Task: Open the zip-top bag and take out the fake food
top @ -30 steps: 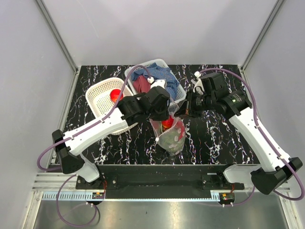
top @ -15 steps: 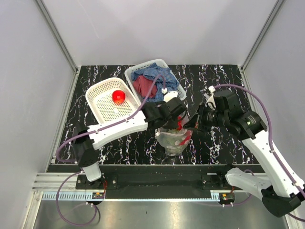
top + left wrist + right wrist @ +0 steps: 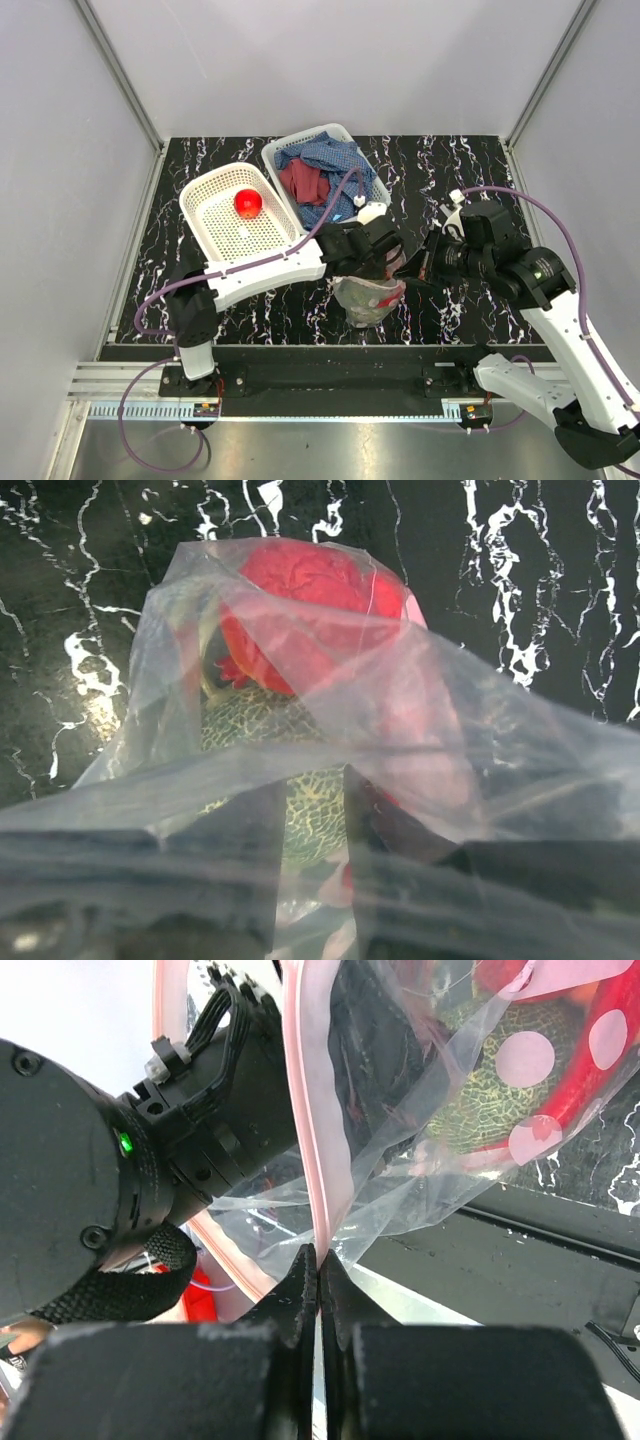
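The zip-top bag (image 3: 368, 296) lies crumpled on the black marbled table, between the two arms. My left gripper (image 3: 378, 256) reaches into its mouth. In the left wrist view this gripper (image 3: 315, 825) is seen through plastic film, open, with a green netted piece of fake food (image 3: 255, 720) just past its tips. A red crinkled fruit (image 3: 310, 595) lies beyond that. My right gripper (image 3: 318, 1258) is shut on the bag's pink zip rim (image 3: 305, 1110) and holds it up at the bag's right side (image 3: 415, 268). The green netted piece (image 3: 490, 1090) also shows through the bag wall.
A white perforated basket (image 3: 212, 195) at the back left holds one red round fruit (image 3: 248, 202). A second white basket (image 3: 335, 131) behind the bag is filled with blue and red cloths (image 3: 318, 168). Grey walls close in the table on three sides.
My left arm has swung right and down, from above the bag into its mouth, and its jaws have widened. My right gripper has pulled the rim rightward and nearer.
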You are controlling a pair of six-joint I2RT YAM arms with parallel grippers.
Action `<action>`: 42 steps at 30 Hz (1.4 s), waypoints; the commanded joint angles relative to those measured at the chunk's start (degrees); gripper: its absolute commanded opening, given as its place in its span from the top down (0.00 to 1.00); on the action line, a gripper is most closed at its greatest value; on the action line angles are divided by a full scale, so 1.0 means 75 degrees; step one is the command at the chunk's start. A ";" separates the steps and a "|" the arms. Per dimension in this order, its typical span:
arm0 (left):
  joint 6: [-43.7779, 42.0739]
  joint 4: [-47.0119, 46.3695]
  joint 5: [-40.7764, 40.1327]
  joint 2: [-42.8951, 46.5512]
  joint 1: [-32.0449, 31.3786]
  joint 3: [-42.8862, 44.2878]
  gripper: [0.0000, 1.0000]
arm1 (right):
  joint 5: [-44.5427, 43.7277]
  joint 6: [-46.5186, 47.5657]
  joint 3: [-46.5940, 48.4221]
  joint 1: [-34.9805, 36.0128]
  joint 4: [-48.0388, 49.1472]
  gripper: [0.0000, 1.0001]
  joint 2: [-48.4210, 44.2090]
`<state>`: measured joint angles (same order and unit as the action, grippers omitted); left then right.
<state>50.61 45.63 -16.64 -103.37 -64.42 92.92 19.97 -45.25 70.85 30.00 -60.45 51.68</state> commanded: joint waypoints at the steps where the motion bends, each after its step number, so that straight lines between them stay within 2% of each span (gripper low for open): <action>1: -0.0430 -0.0562 0.0191 -0.0010 -0.0210 -0.0003 0.66 | -0.0119 0.0233 0.0069 -0.0004 -0.0132 1.00 -0.0118; 3: -0.0932 -0.1123 0.0729 0.0095 -0.0327 -0.0295 0.63 | -0.0037 0.0303 0.0139 -0.0004 -0.0120 1.00 0.0011; 7: -0.0679 -0.1688 0.1176 0.0446 -0.0410 -0.1138 0.62 | -0.0166 0.0491 0.0420 -0.0004 -0.0144 1.00 0.0059; 11: -0.0105 -0.1223 0.0533 0.0681 -0.0317 -0.1562 0.61 | -0.0026 0.0713 0.0363 -0.0004 -0.0039 1.00 -0.0012; 14: 0.0270 -0.0578 -0.0251 0.0856 -0.0223 -0.1492 0.52 | 0.0711 0.0632 -0.0057 -0.0004 0.0557 1.00 -0.0164; 17: 0.0540 0.0440 -0.0932 0.1266 0.0092 -0.1550 0.47 | 0.1227 0.0608 -0.0259 -0.0004 0.1202 1.00 -0.0048; 19: 0.0623 0.0642 -0.1224 0.1746 0.0269 -0.1819 0.46 | 0.1461 0.0608 -0.0236 -0.0015 0.1355 1.00 0.0070; 21: 0.0658 0.0690 -0.1319 0.2260 0.0467 -0.2169 0.45 | 0.1556 0.0596 -0.0236 -0.0004 0.1566 1.00 0.0093; 25: 0.0483 0.0457 -0.1134 0.2556 0.0539 -0.2324 0.43 | 0.1930 0.0538 -0.0329 -0.0004 0.1696 1.00 0.0222; 30: 0.0271 -0.0153 -0.0535 0.2252 0.0492 -0.2066 0.43 | 0.1896 0.0538 -0.0458 -0.0015 0.1720 1.00 0.0117; 33: 0.0353 -0.0154 -0.0686 0.1901 0.0480 -0.1762 0.39 | 0.1966 0.0514 -0.0657 -0.0004 0.1720 1.00 0.0082; 35: 0.0458 -0.0189 -0.0932 0.1644 0.0480 -0.1563 0.40 | 0.1955 0.0479 -0.0798 -0.0004 0.1731 1.00 -0.0012; 42: 0.0985 -0.0435 -0.1658 0.1034 0.0480 -0.1198 0.55 | 0.1803 0.0374 -0.0915 -0.0004 0.1591 1.00 -0.0246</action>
<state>54.37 45.21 -22.92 -94.43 -61.43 81.19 32.45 -42.02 63.68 30.00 -48.73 51.53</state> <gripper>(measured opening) 0.474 0.009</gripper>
